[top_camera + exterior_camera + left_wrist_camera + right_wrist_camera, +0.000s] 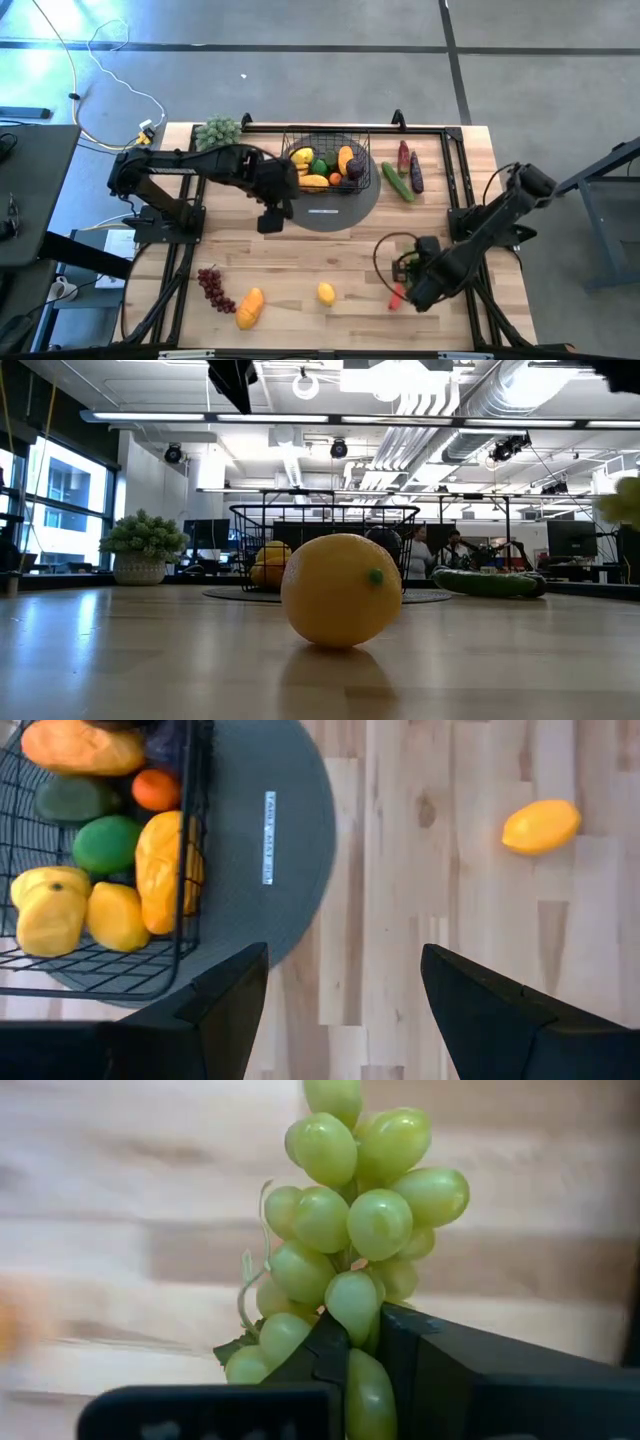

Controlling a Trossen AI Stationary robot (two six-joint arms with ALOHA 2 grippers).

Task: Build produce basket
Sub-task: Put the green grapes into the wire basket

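Note:
The black wire basket (326, 160) stands on a grey disc (345, 212) and holds lemons, a mango, a green fruit and a dark one. My left gripper (271, 216) hovers open and empty just off the basket's near left corner; its wrist view shows the basket (60, 970) and a lemon (541, 826). My right gripper (406, 270), at the near right, is shut on a bunch of green grapes (355, 1230). On the table lie a lemon (326, 293), a mango (250, 308), purple grapes (212, 288), a cucumber (397, 182) and dark produce (410, 165). My right gripper pinches the green bunch between its two fingers at the end that bears a small leaf and tendril (350, 1305). The rest of the bunch stands out beyond the fingertips. In the low view the grapes (622, 500) are lifted clear of the table.
A pale green bushy cluster (217, 132) sits at the far left of the table. A small red piece (397, 297) lies just near of my right gripper. Bare wood lies between the disc and the near row of produce.

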